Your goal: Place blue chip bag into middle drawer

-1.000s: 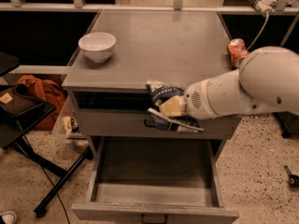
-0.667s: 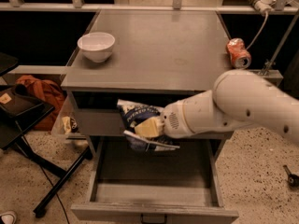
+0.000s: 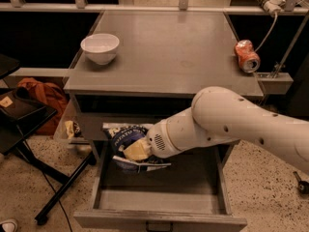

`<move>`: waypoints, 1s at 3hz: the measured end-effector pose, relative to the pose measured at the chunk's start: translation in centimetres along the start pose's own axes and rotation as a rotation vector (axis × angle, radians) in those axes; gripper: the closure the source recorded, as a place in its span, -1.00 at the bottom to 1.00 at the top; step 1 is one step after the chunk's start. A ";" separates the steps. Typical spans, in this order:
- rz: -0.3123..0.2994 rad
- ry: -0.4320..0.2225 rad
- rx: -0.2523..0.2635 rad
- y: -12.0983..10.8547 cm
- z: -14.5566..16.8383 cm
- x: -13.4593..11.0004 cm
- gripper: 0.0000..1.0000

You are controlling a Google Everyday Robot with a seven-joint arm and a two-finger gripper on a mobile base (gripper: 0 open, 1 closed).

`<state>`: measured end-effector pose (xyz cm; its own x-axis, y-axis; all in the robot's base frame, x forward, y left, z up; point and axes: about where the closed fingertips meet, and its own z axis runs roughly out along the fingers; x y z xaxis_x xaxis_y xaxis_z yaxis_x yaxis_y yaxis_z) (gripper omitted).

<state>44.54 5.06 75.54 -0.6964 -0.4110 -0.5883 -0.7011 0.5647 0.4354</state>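
Lower and further left than a second ago, the gripper (image 3: pixel 137 151) now hangs over the left-of-centre part of the open drawer (image 3: pixel 159 220), its fingers clamped on the bag (image 3: pixel 123 135). The bag is crumpled at the arm's tip, just below the near edge of the worktop (image 3: pixel 169 57), with its white lettering facing the camera. It is above the drawer's grey floor; whether it touches that floor cannot be told. The white arm (image 3: pixel 231 124) reaches in from the right. On the worktop a white bowl (image 3: pixel 100 47) stands at the far left and a crushed red can (image 3: pixel 246 55) lies at the right edge, well apart.
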 end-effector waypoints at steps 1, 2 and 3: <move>0.000 0.000 0.000 0.0 0.0 0.0 1.00; 0.041 0.025 0.038 -3.4 1.8 2.7 1.00; 0.100 0.024 0.091 -8.4 3.0 7.0 1.00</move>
<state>45.96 -0.44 65.72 -0.7665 -0.3654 -0.5281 -0.6117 0.6657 0.4273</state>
